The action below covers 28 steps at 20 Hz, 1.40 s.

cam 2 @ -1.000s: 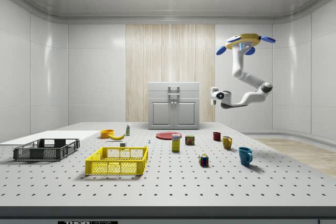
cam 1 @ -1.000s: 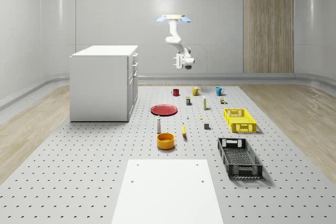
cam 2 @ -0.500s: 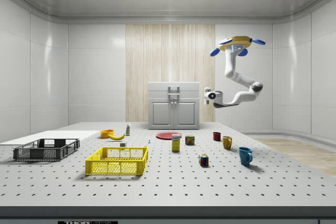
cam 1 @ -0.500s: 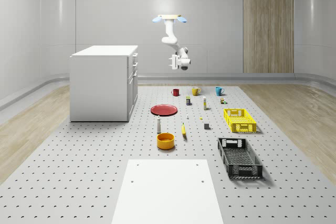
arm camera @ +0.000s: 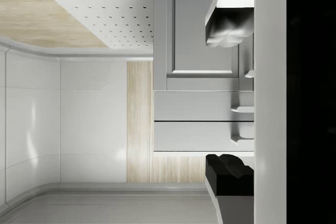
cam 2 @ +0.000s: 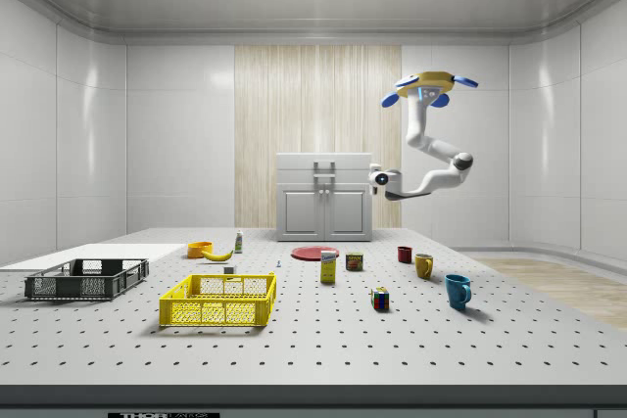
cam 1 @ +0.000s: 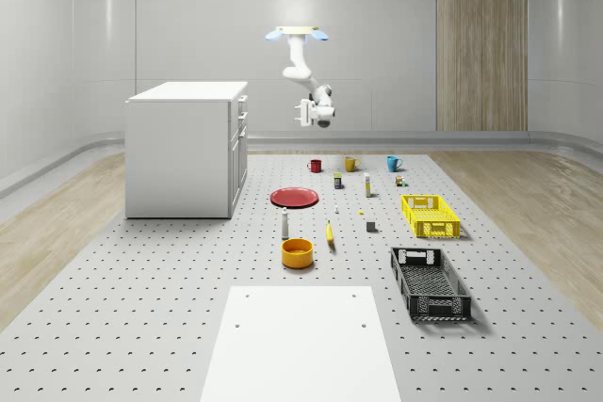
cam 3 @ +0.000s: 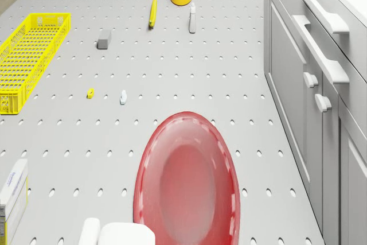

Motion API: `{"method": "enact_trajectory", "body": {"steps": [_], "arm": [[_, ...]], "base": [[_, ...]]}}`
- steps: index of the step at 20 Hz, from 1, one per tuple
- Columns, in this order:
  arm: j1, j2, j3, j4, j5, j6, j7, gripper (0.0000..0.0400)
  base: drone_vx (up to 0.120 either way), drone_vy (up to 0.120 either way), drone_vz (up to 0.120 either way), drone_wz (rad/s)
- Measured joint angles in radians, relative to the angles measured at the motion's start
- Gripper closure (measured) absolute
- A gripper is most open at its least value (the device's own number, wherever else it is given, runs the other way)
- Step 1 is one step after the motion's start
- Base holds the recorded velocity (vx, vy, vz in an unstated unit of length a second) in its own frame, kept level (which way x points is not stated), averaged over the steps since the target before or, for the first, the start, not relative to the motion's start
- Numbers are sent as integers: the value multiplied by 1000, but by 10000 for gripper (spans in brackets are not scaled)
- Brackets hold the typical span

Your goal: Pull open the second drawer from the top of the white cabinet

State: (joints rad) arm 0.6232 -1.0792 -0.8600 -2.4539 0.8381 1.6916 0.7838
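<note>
The white cabinet (cam 1: 184,148) stands on the table at the whole-scene view's left, its front facing right. Its second drawer (cam 2: 324,180) sits flush under the top one, and its bar handle (cam 3: 319,49) runs along the front. The drone (cam 1: 297,33) hovers high over the table beyond the red plate (cam 1: 295,197), off the cabinet's front. My gripper (cam 1: 306,112) hangs at drawer height, well apart from the cabinet. In the wrist view my gripper (arm camera: 229,98) is open, with the second drawer (arm camera: 202,106) beyond its spread fingers (arm camera: 228,24).
Mugs (cam 1: 350,164), small boxes, a banana (cam 1: 330,233), a bottle (cam 1: 285,224) and an orange bowl (cam 1: 297,252) lie on the perforated table. A yellow crate (cam 1: 431,216) and a black crate (cam 1: 430,282) stand at the whole-scene view's right. A white panel (cam 1: 301,341) lies near the front.
The drone, arm and gripper have shifted toward the cabinet, leftward in both fixed views. The drawers stay shut and nothing on the table has moved.
</note>
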Motion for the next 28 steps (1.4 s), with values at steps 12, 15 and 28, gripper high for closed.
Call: {"method": "enact_trajectory", "body": {"steps": [12, 15, 28], "arm": [[28, -30, -9, -4, -24, 26, 20, 100], [33, -37, -11, -5, -30, 32, 25, 100], [56, -62, -17, -8, -51, 53, 42, 100]], "base": [[120, -120, 0, 0], [120, -93, 0, 0], [120, 0, 0, 0]]}}
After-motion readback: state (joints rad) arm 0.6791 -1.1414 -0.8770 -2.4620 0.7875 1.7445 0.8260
